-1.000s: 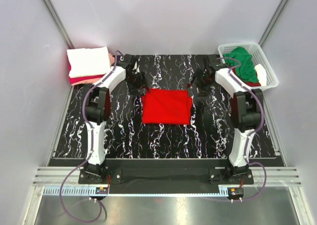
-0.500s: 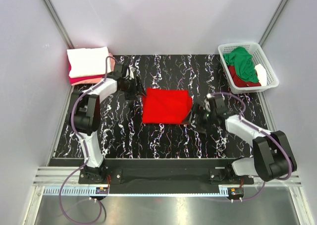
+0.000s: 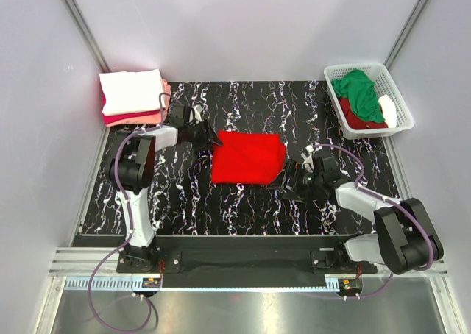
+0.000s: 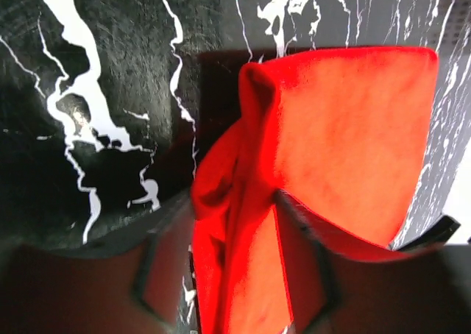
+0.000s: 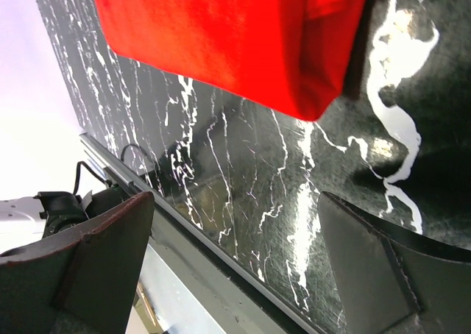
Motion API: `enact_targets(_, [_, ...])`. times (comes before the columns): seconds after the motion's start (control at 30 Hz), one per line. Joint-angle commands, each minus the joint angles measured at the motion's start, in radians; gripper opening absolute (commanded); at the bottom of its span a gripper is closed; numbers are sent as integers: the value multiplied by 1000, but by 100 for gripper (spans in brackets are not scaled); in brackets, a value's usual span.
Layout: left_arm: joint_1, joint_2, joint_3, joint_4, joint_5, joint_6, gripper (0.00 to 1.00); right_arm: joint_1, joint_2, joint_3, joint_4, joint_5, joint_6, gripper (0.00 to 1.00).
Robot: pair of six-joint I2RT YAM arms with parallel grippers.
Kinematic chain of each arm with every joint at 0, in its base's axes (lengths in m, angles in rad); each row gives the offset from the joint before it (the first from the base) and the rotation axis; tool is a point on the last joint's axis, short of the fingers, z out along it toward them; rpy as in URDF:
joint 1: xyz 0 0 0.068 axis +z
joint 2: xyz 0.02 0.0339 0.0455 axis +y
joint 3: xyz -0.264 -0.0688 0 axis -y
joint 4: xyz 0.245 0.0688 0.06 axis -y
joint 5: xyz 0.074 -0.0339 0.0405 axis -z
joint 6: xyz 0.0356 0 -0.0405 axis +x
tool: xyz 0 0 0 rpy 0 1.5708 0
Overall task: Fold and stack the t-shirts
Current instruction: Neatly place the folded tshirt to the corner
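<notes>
The red t-shirt (image 3: pixel 248 157) lies folded into a rough rectangle at the middle of the black marbled table (image 3: pixel 184 201), flat apart from its far left corner. The left claw (image 3: pixel 212 137) reaches low over the table from the left edge to that corner. In the left wrist view its fingers (image 4: pixel 165 275) stand about halfway apart, and a raised fold of the red cloth fills the gap and touches both inner faces; I cannot tell whether it is pinched firmly. The right claw (image 3: pixel 288 178) sits low just beside the shirt's near right corner, toward the table's right side. Its fingers (image 5: pixel 96 260) are spread wide, with only bare table between them, and the shirt's corner lies just ahead of them, apart from both. At the far left corner of the table a stack of folded shirts rests with a white t-shirt (image 3: pixel 131 91) on top, a crimson one under it and a salmon pink one at the bottom. At the far right corner stands a white lattice basket (image 3: pixel 338 70) holding a crumpled green t-shirt (image 3: pixel 360 95), a dark red one (image 3: pixel 357 120) beneath it, and a piece of white cloth (image 3: pixel 388 112) against the right wall
</notes>
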Motion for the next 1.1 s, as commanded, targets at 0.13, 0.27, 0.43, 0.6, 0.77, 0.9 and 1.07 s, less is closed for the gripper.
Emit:
enact_targets(0.13, [-46, 38, -152, 145, 47, -67, 40, 3, 10, 15, 70, -31, -11, 100])
enact_targets(0.27, [-67, 39, -156, 194, 109, -69, 11, 3, 13, 15, 74, -34, -14, 100])
enact_targets(0.43, [-47, -1, 34, -14, 74, 10, 0, 2, 10, 8, 80, -37, -14, 100])
enact_targets(0.6, [-9, -16, 206, -235, 16, 71, 0, 1, 2, 4, 87, -39, -16, 100])
enact_targets(0.77, [52, -13, 308, -326, 11, 102, 0, 3, 4, -1, 94, -42, -16, 100])
enact_targets(0.9, [91, -2, 409, -402, 10, 137, 0, 0, 2, -2, 98, -45, -16, 100])
enact_targets(1.07, [141, 19, 527, -508, -7, 183, 0, -5, 6, -7, 106, -51, -13, 100])
